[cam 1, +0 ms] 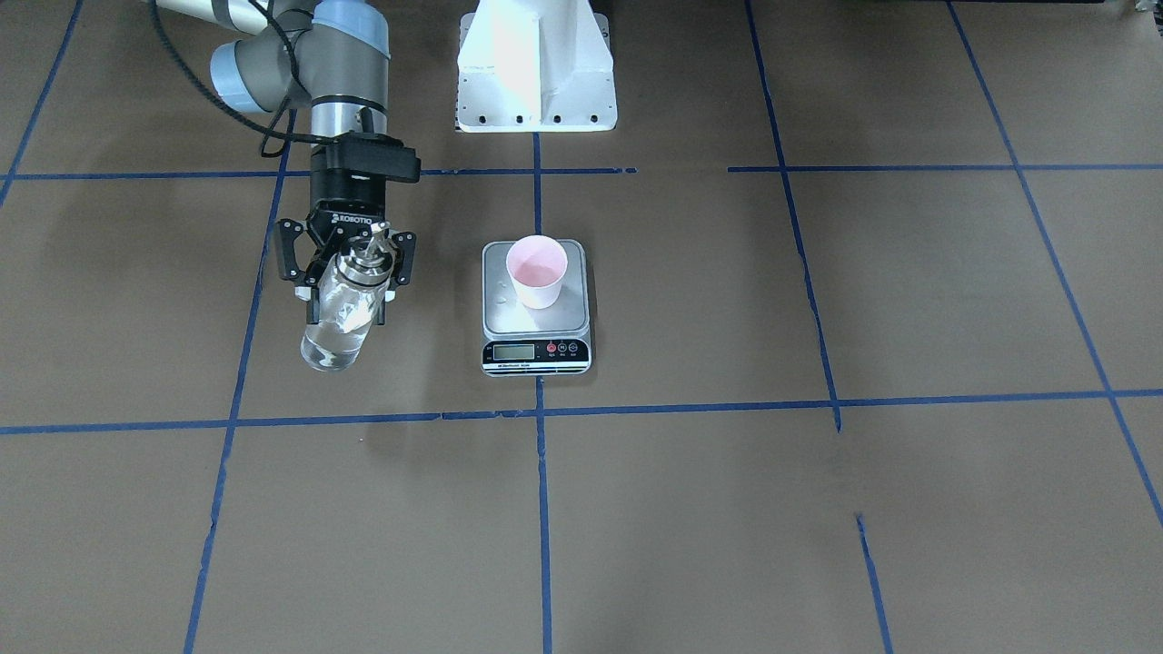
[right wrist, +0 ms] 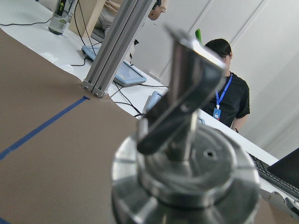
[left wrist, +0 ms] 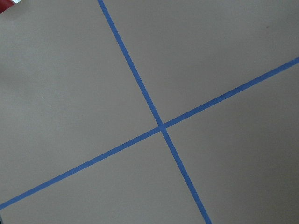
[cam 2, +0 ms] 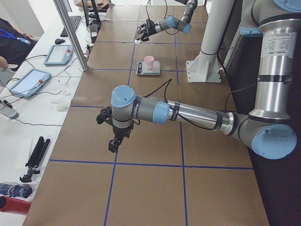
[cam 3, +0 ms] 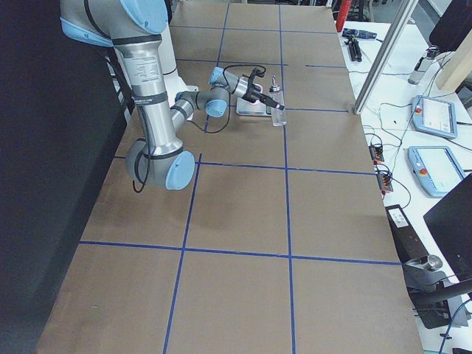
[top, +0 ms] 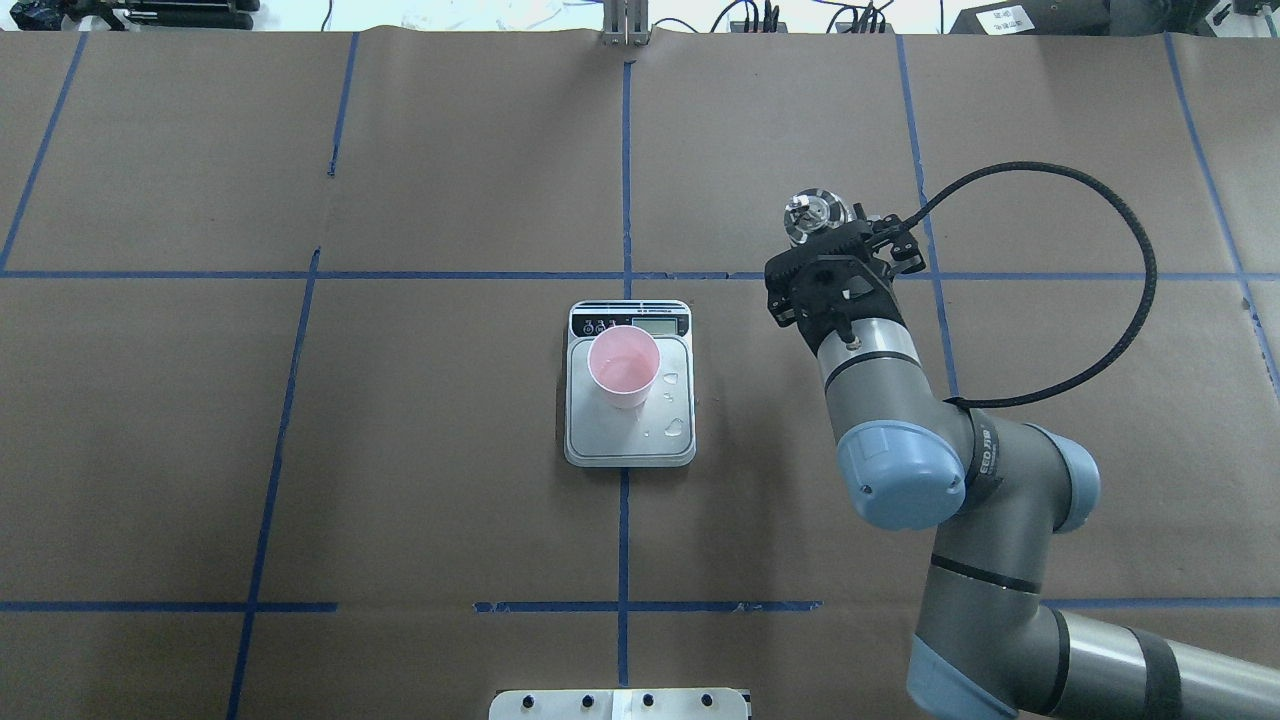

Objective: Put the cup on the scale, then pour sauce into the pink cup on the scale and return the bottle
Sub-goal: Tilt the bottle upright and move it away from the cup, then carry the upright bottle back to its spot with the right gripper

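Passable gap, seemingly, between bottle (cam 1: pixel 338 318) and scale (cam 1: pixel 509 315); cup (cam 1: pixel 537 272) stands atop scale.

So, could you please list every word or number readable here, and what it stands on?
"ROBOTIQ": on the body of the right pincer.
Scale display, button labels and front-strip print: too small to read.
Lettering on the right arm: blurred, unreadable.
Sticker on the left arm: too small to read.

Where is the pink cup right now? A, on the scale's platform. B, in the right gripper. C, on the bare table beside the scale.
A: the cup stands upright on the platform of the scale, while the right gripper holds only the bottle.
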Robot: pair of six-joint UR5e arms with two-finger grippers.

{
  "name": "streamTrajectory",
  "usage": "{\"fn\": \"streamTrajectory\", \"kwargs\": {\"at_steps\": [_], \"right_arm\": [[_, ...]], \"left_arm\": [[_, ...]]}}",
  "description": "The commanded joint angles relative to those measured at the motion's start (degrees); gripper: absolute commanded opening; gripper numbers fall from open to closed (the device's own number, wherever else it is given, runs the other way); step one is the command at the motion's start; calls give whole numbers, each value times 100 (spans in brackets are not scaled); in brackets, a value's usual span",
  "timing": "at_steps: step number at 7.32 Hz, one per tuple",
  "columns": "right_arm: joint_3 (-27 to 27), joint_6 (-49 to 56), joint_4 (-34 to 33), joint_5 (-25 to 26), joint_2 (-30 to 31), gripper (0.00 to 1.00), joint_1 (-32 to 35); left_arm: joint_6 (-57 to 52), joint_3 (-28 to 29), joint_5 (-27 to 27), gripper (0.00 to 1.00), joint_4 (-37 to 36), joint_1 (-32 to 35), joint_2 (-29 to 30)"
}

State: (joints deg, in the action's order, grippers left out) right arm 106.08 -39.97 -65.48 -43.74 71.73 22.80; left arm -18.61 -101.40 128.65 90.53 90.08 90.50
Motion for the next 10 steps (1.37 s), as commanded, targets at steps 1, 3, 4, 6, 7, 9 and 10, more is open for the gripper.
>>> {"fn": "streamTrajectory", "kwargs": {"at_steps": [1,3,4,6,7,9,10], "right_arm": [[167,-1217,9,-599,358,0,268],[238,-2162,471,-706,830,0,269],[229,-2172,988,-941,1155,0,356],[256,-2190,1134,-1452,1501,0,672],[256,-2199,1134,-1453,1510,0,699],[247,-2742,1143,-1444,1545,0,691],[229,-2822,1134,-1453,1641,0,690]], "left_arm": [[7,-73,-7,100,0,18,-6],[15,-82,-15,100,9,18,2],[15,-90,-15,100,9,18,3],[15,-117,-15,100,9,18,-6],[15,-117,-15,100,9,18,-6],[15,-117,-15,100,9,18,-6],[15,-117,-15,100,9,18,-6]]}}
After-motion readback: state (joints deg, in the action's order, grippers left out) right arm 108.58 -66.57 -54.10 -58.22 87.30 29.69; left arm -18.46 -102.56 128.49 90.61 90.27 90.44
